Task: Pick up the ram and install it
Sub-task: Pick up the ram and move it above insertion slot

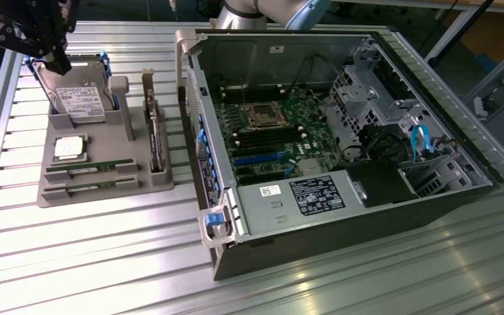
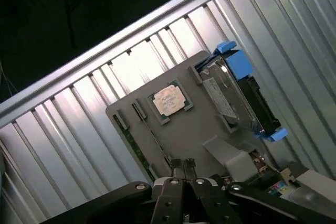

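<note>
labels on hard drive point(image 1: 81, 98), power supply point(image 1: 327, 193) — unreadable

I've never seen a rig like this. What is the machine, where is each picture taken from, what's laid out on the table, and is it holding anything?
This is a single robot arm with a gripping hand. One picture comes from a camera off the arm, overlooking the slatted metal table; the other from a camera on the wrist, looking past the hand. On the table sit a grey tray and an open computer case. The tray carries an upright hard drive, a square processor, two green ram sticks and an expansion card on edge. The hand hangs above the tray by the hard drive, shut and holding nothing.
</note>
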Action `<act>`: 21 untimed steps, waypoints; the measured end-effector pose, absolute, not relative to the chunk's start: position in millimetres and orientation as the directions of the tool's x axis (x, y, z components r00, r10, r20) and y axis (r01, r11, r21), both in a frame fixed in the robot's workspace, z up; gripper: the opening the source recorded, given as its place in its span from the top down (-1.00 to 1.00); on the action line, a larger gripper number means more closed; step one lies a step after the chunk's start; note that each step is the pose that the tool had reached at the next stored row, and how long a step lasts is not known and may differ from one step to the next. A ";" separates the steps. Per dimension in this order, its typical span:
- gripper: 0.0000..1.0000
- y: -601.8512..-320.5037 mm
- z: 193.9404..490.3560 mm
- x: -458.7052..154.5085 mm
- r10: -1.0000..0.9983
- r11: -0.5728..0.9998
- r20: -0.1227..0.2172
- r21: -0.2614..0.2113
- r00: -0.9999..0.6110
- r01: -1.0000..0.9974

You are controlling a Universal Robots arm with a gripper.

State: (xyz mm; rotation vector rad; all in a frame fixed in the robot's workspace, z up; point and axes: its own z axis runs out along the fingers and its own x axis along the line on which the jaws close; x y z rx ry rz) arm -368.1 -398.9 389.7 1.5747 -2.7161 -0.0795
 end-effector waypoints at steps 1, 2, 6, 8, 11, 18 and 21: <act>0.80 -399.0 389.5 -368.1 -0.882 0.469 -0.025 0.044 -0.471 -0.882; 0.80 -399.0 389.3 -368.1 -0.901 0.433 -0.024 0.044 -0.434 -0.900; 0.80 -399.0 388.7 -368.1 -0.932 0.361 -0.025 0.044 -0.363 -0.931; 0.80 -399.0 388.1 -368.1 -0.956 0.292 -0.024 0.044 -0.294 -0.955; 0.80 -398.9 387.1 -368.1 -0.982 0.188 -0.024 0.044 -0.189 -0.981; 0.80 -399.0 385.6 -368.1 -1.000 0.016 -0.024 0.044 -0.017 -0.999; 0.80 -399.0 385.6 -368.1 -1.000 -0.008 -0.024 0.044 0.007 -0.999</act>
